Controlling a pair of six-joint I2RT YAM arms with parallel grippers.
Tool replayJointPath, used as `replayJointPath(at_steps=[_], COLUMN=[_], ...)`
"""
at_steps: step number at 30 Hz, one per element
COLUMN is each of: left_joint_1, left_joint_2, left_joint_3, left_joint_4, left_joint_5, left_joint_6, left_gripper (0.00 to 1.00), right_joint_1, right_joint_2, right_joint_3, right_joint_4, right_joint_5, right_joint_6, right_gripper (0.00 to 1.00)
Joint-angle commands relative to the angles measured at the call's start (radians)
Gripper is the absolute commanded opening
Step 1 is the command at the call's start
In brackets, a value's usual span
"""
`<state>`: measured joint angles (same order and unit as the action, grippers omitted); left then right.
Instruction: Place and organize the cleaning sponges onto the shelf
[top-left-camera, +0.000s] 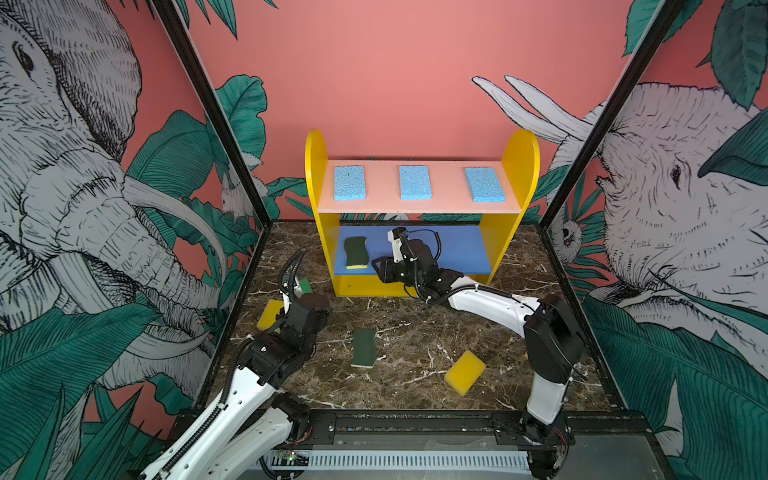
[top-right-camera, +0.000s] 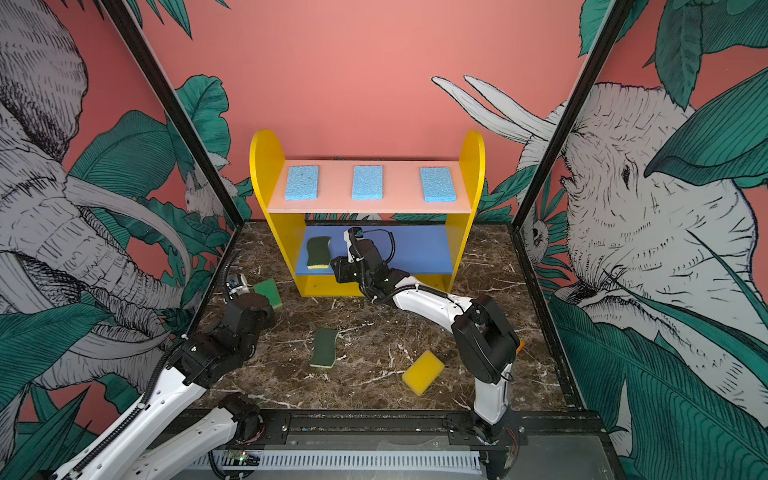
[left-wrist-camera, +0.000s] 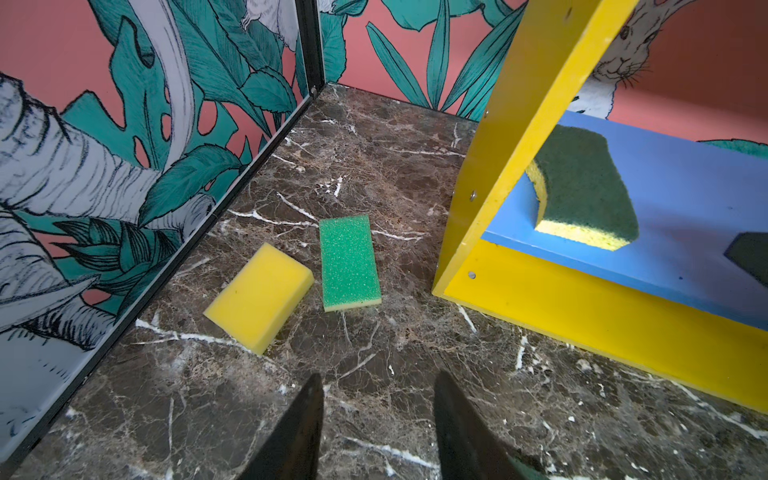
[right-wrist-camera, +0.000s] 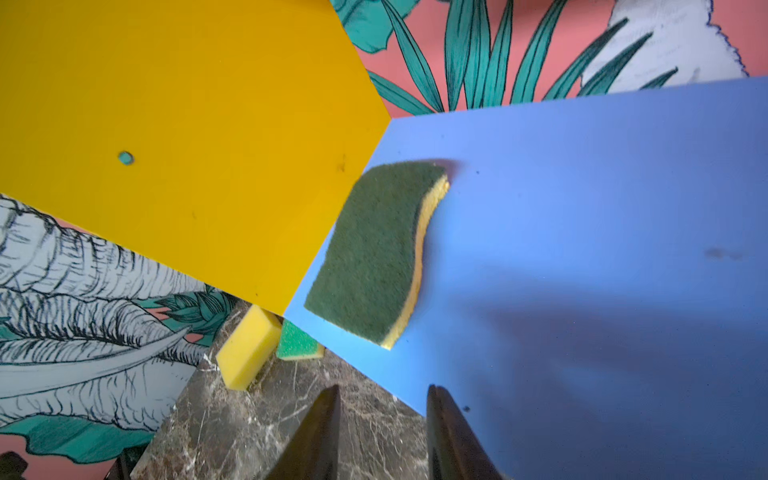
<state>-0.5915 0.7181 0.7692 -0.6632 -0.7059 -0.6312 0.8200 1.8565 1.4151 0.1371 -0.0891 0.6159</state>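
The wavy dark-green sponge (top-left-camera: 356, 252) is seen lying flat, scouring side up, at the left end of the blue middle board (top-left-camera: 457, 249). It is close to the left side panel of the shelf (top-left-camera: 521, 166), with its near end at the board's front edge. The right gripper (right-wrist-camera: 382, 390) is held at that front edge just beside it, fingers parted with nothing between them.

This placing is judged complete. The gripper would best be drawn straight back and kept low, so that the sponge is not dragged and the pink top board (top-left-camera: 446, 187) is not struck from below. On that board the light-blue sponges (top-left-camera: 414, 182) are laid in an evenly spaced row, and that spacing should be copied below.

The matching wavy sponge (top-left-camera: 364, 348), near the middle of the marble tabletop (top-left-camera: 415, 332), is judged the natural next one for the blue board's centre. Near the tabletop's left edge a yellow sponge (left-wrist-camera: 259, 297) and a bright green sponge (left-wrist-camera: 350, 262) lie just beside each other. The left gripper (left-wrist-camera: 379, 376) is poised short of them, fingers released and empty. Either should be taken across its short width. A second yellow sponge (top-left-camera: 465, 372) lies toward the front right.
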Motion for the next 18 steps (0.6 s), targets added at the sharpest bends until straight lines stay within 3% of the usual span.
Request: replayJointPath(at_steps=[1, 18], left_joint_1=[0.011, 0.013], left_joint_2=[-0.032, -0.052], left_joint_3=[-0.015, 0.014], left_joint_4=[-0.019, -0.016], left_joint_5=[-0.049, -0.059], left_joint_6=[-0.014, 0.014], left_gripper=[0.46, 0.48], right_joint_1=[0.016, 0.019], right_joint_2=[0.03, 0.108], right_joint_3=[0.041, 0.125], right_joint_4=[-0.016, -0.056], right_joint_5=[-0.01, -0.018], right_joint_6=[-0.017, -0.054], right_gripper=[0.37, 0.35])
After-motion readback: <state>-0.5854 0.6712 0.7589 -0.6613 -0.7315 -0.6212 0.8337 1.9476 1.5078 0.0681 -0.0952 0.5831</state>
